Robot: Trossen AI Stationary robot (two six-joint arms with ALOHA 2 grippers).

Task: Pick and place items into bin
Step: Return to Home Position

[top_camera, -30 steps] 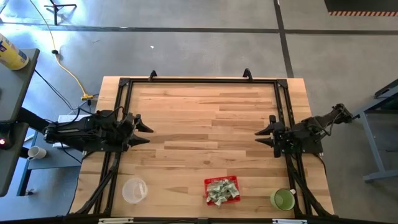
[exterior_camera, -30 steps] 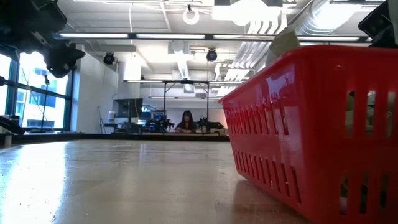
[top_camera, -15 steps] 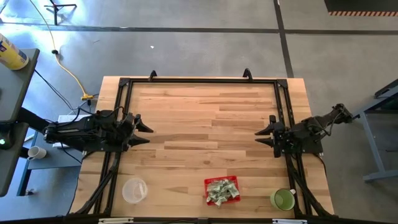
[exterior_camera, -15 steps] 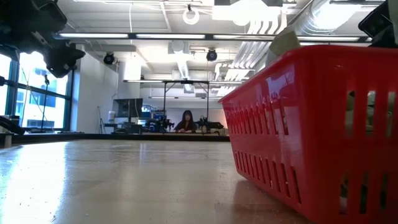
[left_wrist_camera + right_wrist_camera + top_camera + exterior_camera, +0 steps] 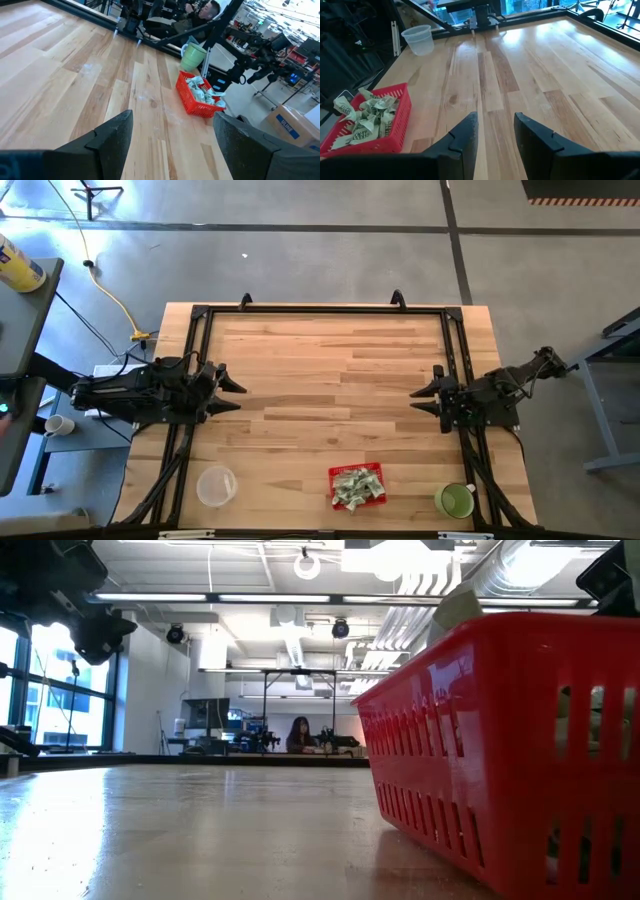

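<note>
Bin [image 5: 355, 469], red with mesh sides, sits on your table [image 5: 330, 360] by the lower edge in the high view. It stands between a clear tub [image 5: 216, 486] and a green cup [image 5: 455, 500], apart from both. Items [image 5: 357, 488], pale green-and-white wrapped pieces, lie heaped inside it. Your left gripper [image 5: 232, 394] is at the table's left side, fingers spread wide, grasping nothing. Your right gripper [image 5: 418, 399] is at the right side, fingers parted and empty. Both point inward, facing each other, well apart from the bin.
</note>
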